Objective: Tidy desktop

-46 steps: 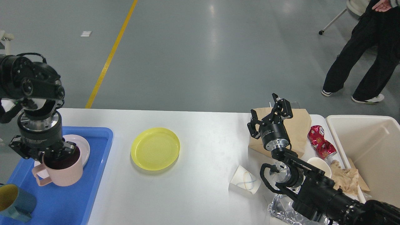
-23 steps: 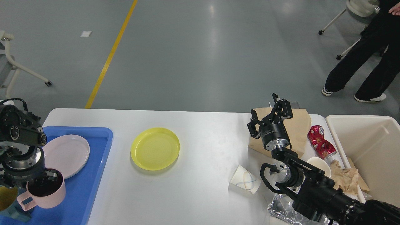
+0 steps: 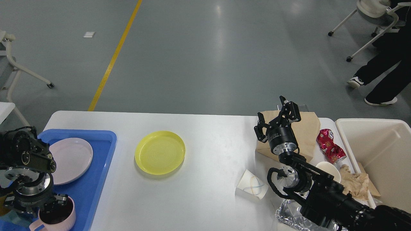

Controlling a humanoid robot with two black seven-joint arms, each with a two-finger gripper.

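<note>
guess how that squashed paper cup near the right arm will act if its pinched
The paper cup is already flattened and lies on its side on the desktop, so it will probably fold further rather than resist a pinch. It looks thin and empty, hence likely very light and apt to slide if nudged. Being squashed flat, it seems unlikely to roll.

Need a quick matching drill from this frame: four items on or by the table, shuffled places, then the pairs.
Things:
1. yellow plate
2. pink plate
3. red wrapper
4. brown paper bag

Places:
A. in the blue tray
B. behind the right pincer
C. bare desktop, centre-left
D. near the cream bin

Pairs: 1-C, 2-A, 3-D, 4-B
</note>
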